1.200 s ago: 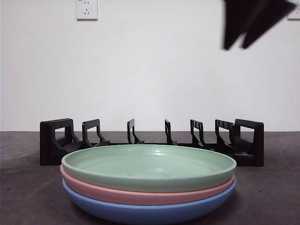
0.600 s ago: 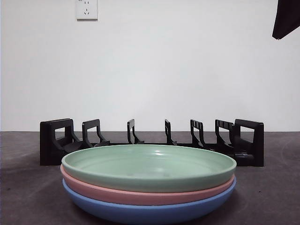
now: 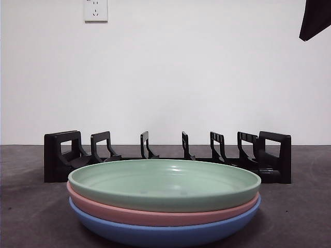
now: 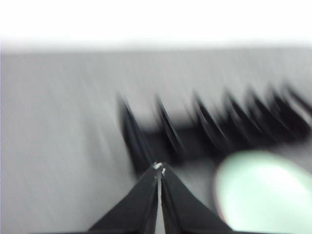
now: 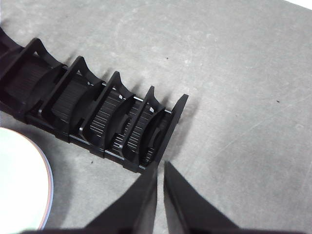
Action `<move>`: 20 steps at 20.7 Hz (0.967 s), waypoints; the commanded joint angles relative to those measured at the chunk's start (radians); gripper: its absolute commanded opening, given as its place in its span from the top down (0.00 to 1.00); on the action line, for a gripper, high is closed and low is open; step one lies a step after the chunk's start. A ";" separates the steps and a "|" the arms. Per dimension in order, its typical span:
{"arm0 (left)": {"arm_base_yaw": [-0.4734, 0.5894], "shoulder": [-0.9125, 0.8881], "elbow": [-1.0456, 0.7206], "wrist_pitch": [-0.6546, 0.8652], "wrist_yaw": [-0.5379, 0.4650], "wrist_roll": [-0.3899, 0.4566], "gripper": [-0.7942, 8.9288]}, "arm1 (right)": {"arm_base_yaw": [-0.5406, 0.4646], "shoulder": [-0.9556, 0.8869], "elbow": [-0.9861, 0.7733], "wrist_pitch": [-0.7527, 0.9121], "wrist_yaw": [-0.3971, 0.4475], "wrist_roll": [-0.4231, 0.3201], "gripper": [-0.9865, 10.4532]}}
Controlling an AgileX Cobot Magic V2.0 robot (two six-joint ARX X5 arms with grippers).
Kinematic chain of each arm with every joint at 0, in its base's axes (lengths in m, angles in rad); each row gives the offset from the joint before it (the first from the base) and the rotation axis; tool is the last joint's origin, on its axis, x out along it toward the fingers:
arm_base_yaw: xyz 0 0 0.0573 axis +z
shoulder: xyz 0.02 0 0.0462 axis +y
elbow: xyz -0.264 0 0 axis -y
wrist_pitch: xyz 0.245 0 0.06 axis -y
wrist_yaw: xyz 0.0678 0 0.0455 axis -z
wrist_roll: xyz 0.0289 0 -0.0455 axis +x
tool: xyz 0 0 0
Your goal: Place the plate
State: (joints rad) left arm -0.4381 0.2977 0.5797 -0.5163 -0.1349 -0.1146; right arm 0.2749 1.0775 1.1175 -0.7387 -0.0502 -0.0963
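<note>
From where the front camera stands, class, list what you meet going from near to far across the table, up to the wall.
Blue plate at the bottom of the stack, with the pink plate and green plate stacked on it → black dish rack → white wall with a socket.

A green plate (image 3: 164, 185) tops a pink plate (image 3: 155, 214) and a blue plate (image 3: 165, 232), stacked at 6 o'clock on the dark desk (image 3: 26, 206). Behind them stands a black slotted rack (image 3: 62, 155). A dark end effector tip (image 3: 315, 18) shows at 1 o'clock.
</note>
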 commanded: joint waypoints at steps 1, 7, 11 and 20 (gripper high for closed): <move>0.107 -0.101 -0.221 0.325 0.041 0.193 0.91 | 0.004 0.005 0.014 0.010 -0.002 0.010 0.90; 0.373 -0.294 -0.514 0.439 0.135 0.140 0.91 | 0.004 0.005 0.014 0.010 -0.002 0.010 0.90; 0.435 -0.295 -0.561 0.436 0.135 0.128 0.91 | 0.004 0.005 0.014 0.011 -0.002 0.010 0.90; 0.440 -0.294 -0.567 0.405 0.135 0.122 0.91 | 0.004 0.005 0.014 0.013 -0.002 0.010 0.90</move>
State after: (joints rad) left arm -0.0002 0.0044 0.0326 -0.1226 -0.0013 0.0105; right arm 0.2749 1.0771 1.1175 -0.7341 -0.0509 -0.0963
